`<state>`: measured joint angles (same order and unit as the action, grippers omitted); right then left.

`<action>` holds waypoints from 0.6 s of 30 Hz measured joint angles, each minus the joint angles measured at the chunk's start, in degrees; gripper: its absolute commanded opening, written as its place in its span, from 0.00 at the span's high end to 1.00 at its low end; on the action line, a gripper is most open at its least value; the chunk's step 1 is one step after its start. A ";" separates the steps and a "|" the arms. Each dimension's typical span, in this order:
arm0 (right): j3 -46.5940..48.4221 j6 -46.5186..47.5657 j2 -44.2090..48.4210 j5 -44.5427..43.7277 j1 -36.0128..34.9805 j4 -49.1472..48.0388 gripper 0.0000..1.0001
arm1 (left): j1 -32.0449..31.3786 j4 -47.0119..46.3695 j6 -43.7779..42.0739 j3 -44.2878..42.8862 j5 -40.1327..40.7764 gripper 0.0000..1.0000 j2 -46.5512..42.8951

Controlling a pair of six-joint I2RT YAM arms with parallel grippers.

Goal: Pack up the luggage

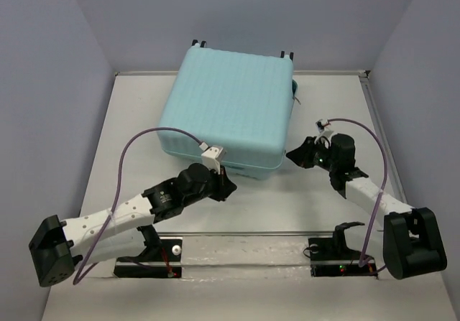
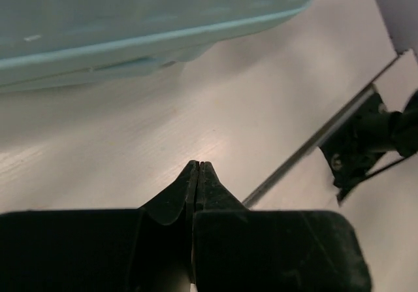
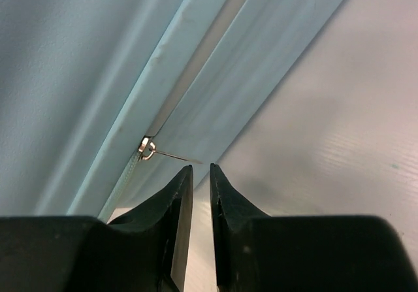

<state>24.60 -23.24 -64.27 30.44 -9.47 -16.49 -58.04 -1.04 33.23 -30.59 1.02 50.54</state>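
The luggage (image 1: 226,105), a pale mint-blue ribbed suitcase, lies flat and closed at the back middle of the table. My left gripper (image 1: 228,186) is shut and empty, just off the suitcase's front edge; in the left wrist view (image 2: 198,164) its tips are over bare table, below the shell (image 2: 130,17). My right gripper (image 1: 293,156) is at the suitcase's front right corner. In the right wrist view (image 3: 201,168) its jaws stand a narrow gap apart, empty, right below the silver zipper pull (image 3: 149,149) on the shell seam (image 3: 98,57).
Black wheels (image 1: 198,44) stick out at the suitcase's far side. A metal rail (image 1: 244,235) with the two arm mounts runs along the near edge; the right mount shows in the left wrist view (image 2: 366,142). Walls enclose the table on three sides.
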 measured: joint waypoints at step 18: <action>-6.80 8.79 -4.70 1.11 0.00 -21.05 0.46 | 8.94 -3.37 -4.13 -4.31 16.37 0.94 11.47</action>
<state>17.80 -14.46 -68.97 31.55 -9.47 -37.54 -49.10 -4.40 29.10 -34.89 17.39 62.02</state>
